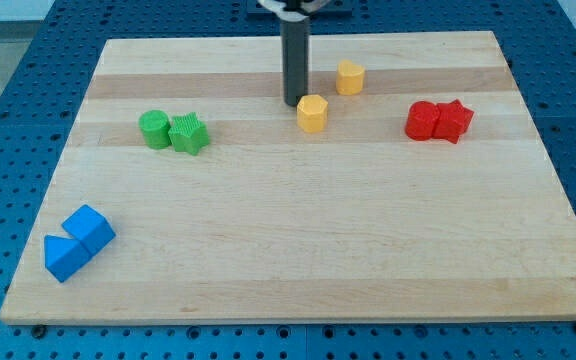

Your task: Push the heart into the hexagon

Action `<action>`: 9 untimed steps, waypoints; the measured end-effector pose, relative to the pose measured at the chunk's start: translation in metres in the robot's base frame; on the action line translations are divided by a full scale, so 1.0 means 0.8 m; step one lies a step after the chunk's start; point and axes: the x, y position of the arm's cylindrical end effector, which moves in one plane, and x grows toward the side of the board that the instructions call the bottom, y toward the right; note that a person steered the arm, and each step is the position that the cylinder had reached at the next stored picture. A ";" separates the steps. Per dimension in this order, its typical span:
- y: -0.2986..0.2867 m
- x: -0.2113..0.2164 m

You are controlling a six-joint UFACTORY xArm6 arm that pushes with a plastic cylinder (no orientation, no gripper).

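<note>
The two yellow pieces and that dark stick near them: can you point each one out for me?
Yellow hexagon block [312,113]: camera view, on its top face.
Yellow heart block [349,77]: camera view, on its top face.
My tip [294,103]: camera view, the rod's very end, just at the view's left of the hexagon.

We hold our dark rod upright, coming down from the view's top edge near the middle, with my tip resting at its lower end.
</note>
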 end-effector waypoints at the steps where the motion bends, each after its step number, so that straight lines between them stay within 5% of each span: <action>1: -0.009 -0.006; 3: 0.079 -0.150; 4: 0.159 -0.129; 5: 0.157 -0.107; 9: 0.011 0.012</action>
